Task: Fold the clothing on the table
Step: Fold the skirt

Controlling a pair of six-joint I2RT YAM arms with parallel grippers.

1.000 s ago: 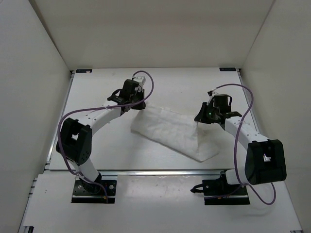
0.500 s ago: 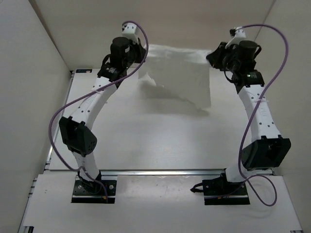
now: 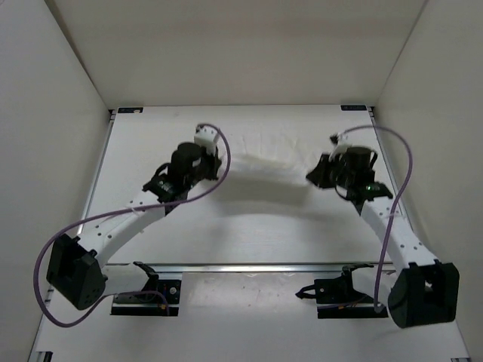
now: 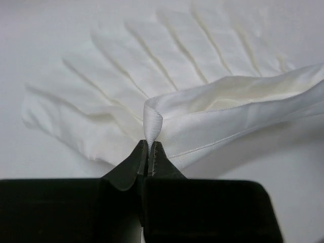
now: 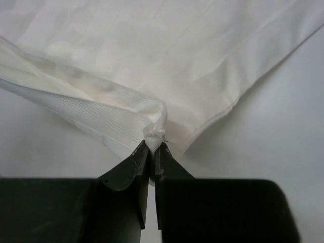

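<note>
I have my left gripper (image 4: 150,150) and right gripper (image 5: 153,147) clamped on the clothing (image 3: 268,162) corners and lower them from high toward the table (image 3: 249,230), starting the fold.

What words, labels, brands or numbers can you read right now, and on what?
None readable. The thin white ribbed clothing is plain; the matte white table, the black left gripper and black right gripper show no print. The small blue corner marks are too small to tell.
</note>
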